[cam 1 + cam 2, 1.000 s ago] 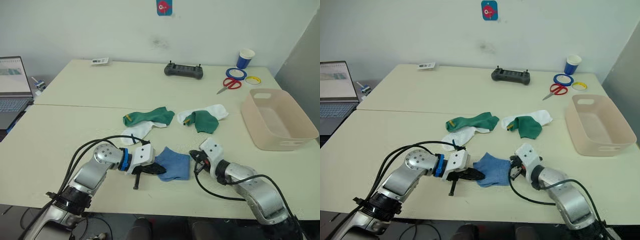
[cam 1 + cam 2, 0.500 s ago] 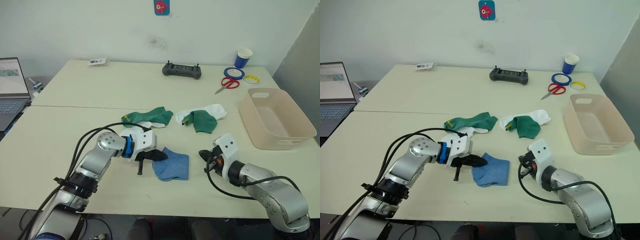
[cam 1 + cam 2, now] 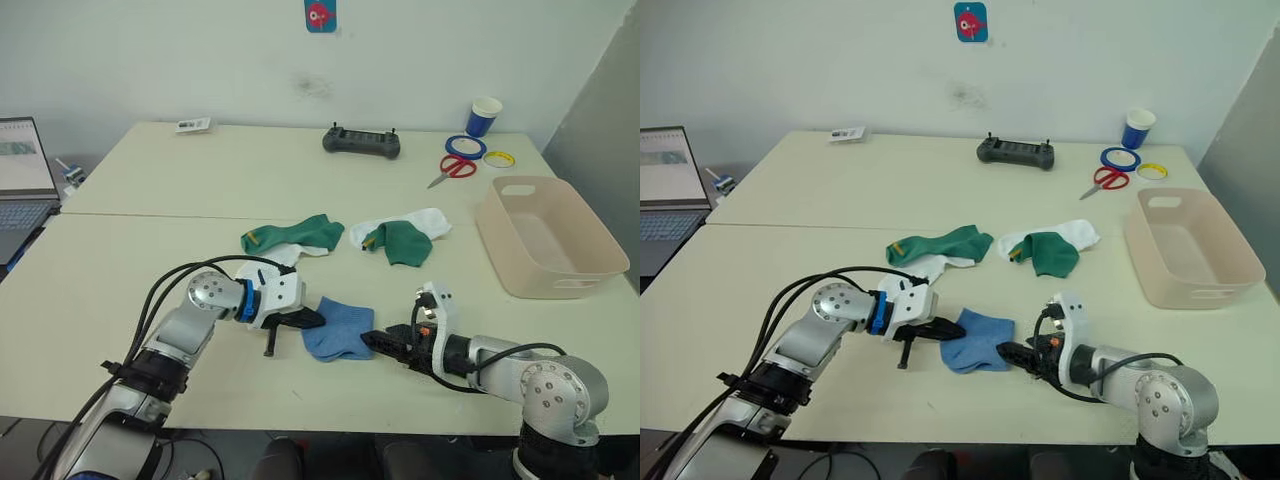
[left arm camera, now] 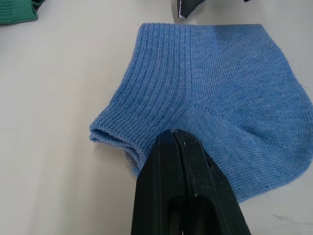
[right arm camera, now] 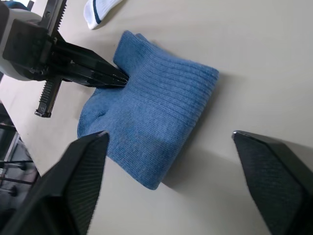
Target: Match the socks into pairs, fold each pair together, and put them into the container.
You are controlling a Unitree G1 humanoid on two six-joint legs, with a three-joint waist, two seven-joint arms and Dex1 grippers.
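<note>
The folded light blue socks [image 3: 340, 328] near the tabletop's front edge are pinched by the left gripper [image 3: 318, 320]; the right gripper [image 5: 166, 161] is spread wide just beside them.

two green socks [image 3: 293, 233], two white socks [image 3: 425, 219], blue sock bundle [image 3: 338, 328], one container [image 3: 551, 238]

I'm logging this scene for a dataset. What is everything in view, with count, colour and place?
blue socks: folded stack, light blue, table front, between the claws
green socks: two, dark green, table middle
white socks: two, white, under the green ones
container: one, beige-pink, right
controller: one, black, far middle
scissors: one, red
tape rolls: two, blue and yellow
cup: one, blue
laptop: one, left edge
left claw: shut on blue socks
right claw: open, around blue socks
</note>
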